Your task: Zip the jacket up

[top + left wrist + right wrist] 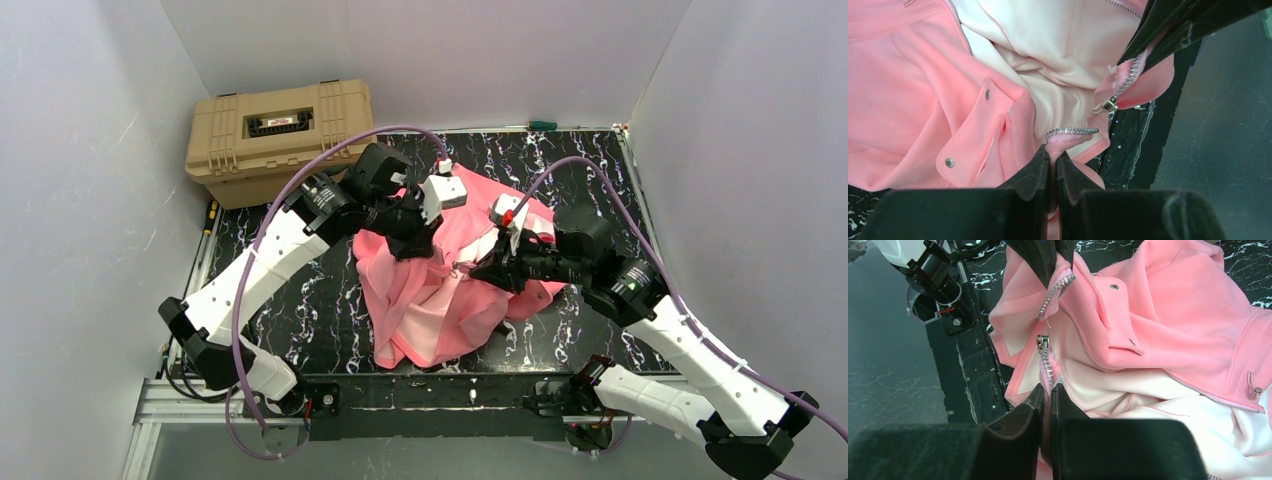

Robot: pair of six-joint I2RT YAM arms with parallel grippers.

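Observation:
The salmon-pink jacket (440,300) lies bunched and open on the black marbled table (600,180), pale lining showing. My left gripper (1053,156) is shut on the jacket's hem corner, just under a short run of metal zipper teeth (1073,131). My right gripper (1049,388) is shut on the other zipper edge, just below the metal slider (1040,341). The two held ends hang a short way apart above the middle of the table, unjoined. In the top view the left gripper (425,250) and the right gripper (480,268) meet over the jacket's middle. A snap pocket (978,135) sits left of the left gripper.
A tan hard case (280,135) stands at the back left corner. A green-handled tool (542,125) lies at the back edge and a yellow-handled one (210,215) at the left edge. White walls close in on three sides. Purple cables (330,160) arc over both arms.

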